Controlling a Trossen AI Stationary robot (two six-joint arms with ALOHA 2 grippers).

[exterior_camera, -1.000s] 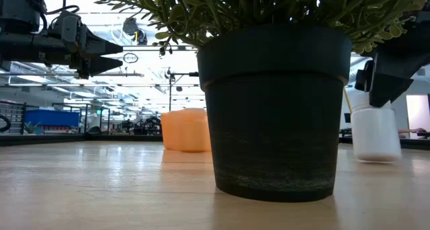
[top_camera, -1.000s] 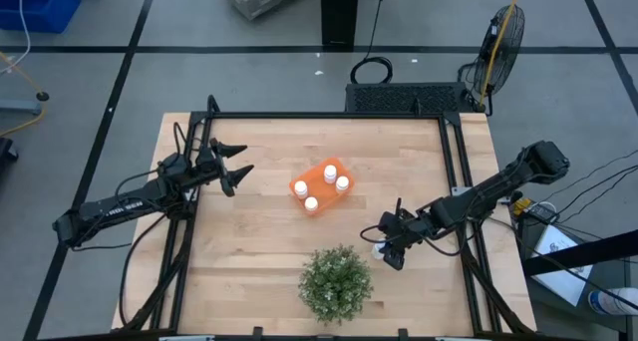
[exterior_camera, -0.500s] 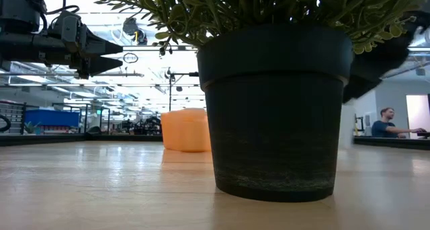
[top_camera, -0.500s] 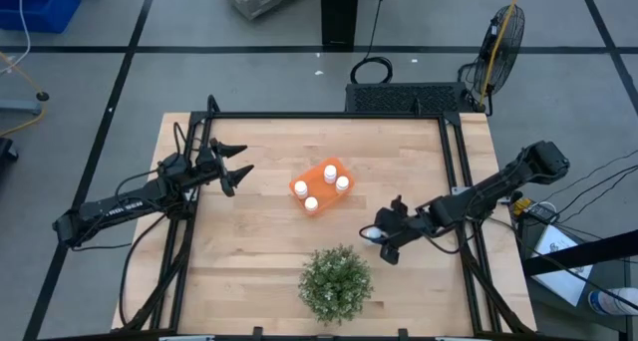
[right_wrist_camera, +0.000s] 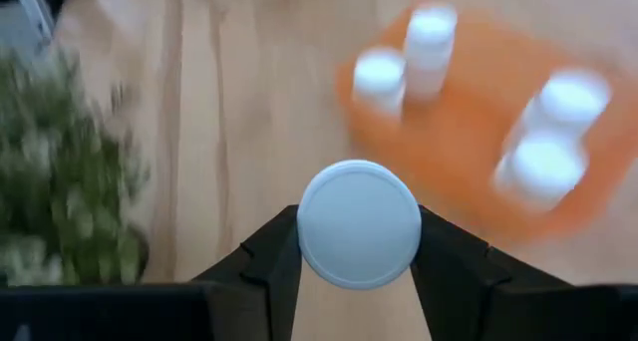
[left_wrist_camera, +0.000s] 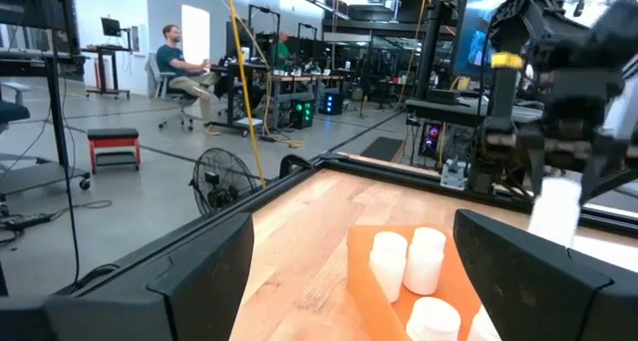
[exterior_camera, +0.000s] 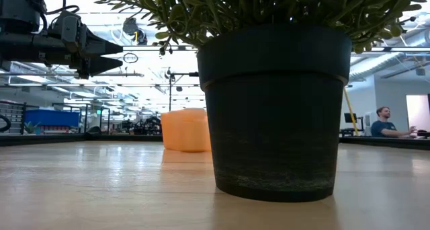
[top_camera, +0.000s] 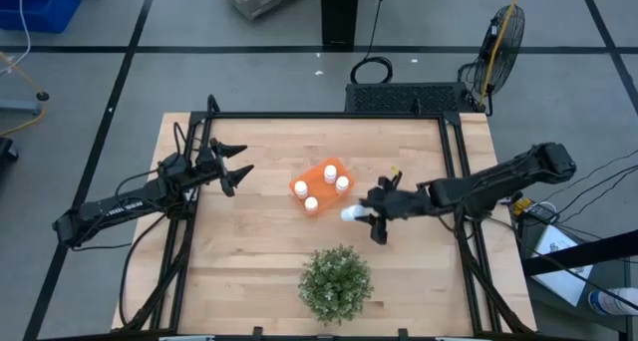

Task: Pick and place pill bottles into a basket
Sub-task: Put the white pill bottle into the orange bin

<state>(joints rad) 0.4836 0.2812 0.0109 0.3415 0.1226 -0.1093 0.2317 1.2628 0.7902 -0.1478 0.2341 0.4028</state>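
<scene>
The orange basket [top_camera: 321, 186] lies at the table's middle with several white pill bottles [top_camera: 330, 170] standing in it; it also shows in the right wrist view [right_wrist_camera: 469, 132], the left wrist view [left_wrist_camera: 399, 271] and the low view [exterior_camera: 185, 130]. My right gripper [top_camera: 357, 214] hovers just right of the basket, shut on one more white pill bottle [top_camera: 348, 213]. My left gripper [top_camera: 239, 171] waits open and empty above the table, left of the basket. My right gripper pinches the bottle between its two fingers [right_wrist_camera: 274, 256], one on each side, just below the round white cap [right_wrist_camera: 359, 221]. The fingers come from above, slanting from the table's right. The bottle hangs tilted [left_wrist_camera: 556, 206], clear of the table.
A bushy green plant [top_camera: 335, 281] in a dark pot [exterior_camera: 275, 109] stands near the table's front edge, just near of the held bottle. Black rails [top_camera: 454, 171] run along the table's sides. A person [exterior_camera: 386, 121] sits in the room beyond.
My right gripper has risen from the table beside the plant and moved toward the table's left and far edge, up to the basket's right side. The bottle it holds has been lifted clear of the table and carried along tilted.
</scene>
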